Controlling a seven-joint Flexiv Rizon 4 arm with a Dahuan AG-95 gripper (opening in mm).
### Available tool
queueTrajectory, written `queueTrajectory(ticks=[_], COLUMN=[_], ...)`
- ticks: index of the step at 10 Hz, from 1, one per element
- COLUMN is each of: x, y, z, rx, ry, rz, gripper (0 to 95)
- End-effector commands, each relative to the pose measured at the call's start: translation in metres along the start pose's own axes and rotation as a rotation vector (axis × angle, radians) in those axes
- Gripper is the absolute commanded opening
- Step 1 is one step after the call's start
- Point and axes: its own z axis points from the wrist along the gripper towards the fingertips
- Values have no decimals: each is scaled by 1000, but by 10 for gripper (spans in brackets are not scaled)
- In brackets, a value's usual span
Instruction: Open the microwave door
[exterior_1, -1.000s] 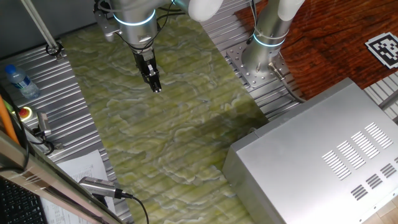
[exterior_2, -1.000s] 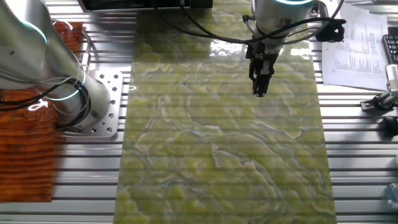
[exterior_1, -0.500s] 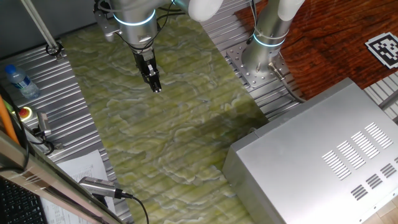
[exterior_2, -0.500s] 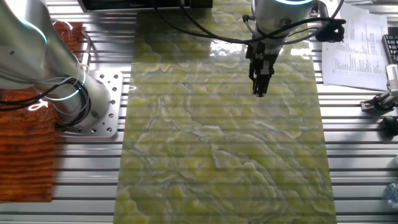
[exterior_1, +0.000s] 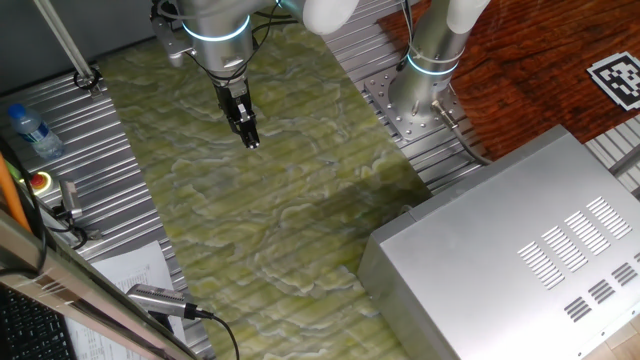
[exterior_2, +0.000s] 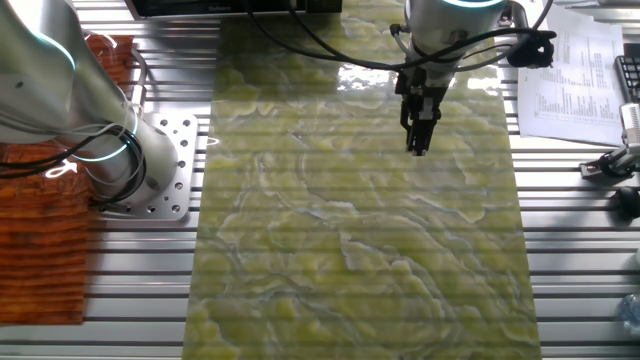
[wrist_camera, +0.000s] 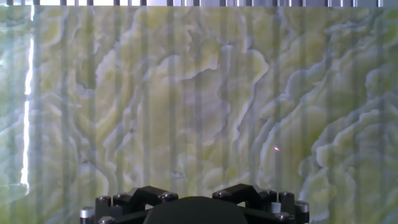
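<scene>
The microwave (exterior_1: 520, 255) is a large silver-grey box with rows of vent slots on top, at the lower right of one fixed view. I cannot make out the microwave door; only a narrow grey side face (exterior_1: 395, 305) towards the mat shows. My gripper (exterior_1: 251, 138) hangs over the far part of the green marbled mat (exterior_1: 270, 210), well away from the microwave, pointing down with its fingers open and empty. It also shows in the other fixed view (exterior_2: 416, 145). The hand view shows only mat (wrist_camera: 199, 99) and the hand's dark base (wrist_camera: 193, 208).
A second arm's base (exterior_1: 420, 95) stands on a plate beside the mat, near the microwave's back corner. A water bottle (exterior_1: 30, 132), a red button (exterior_1: 41, 181), papers (exterior_2: 575, 75) and a cabled device (exterior_1: 160, 300) lie on the ribbed plates at the mat's side.
</scene>
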Motion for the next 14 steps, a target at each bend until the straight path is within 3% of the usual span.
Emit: queueTrajectory(ticks=[1,2,14], x=[0,0,1], y=[0,0,1], z=[0,0,-1], rx=[0,15,13], ry=[0,-36,-32], rz=[0,-424,-441], gripper=[950,0,0])
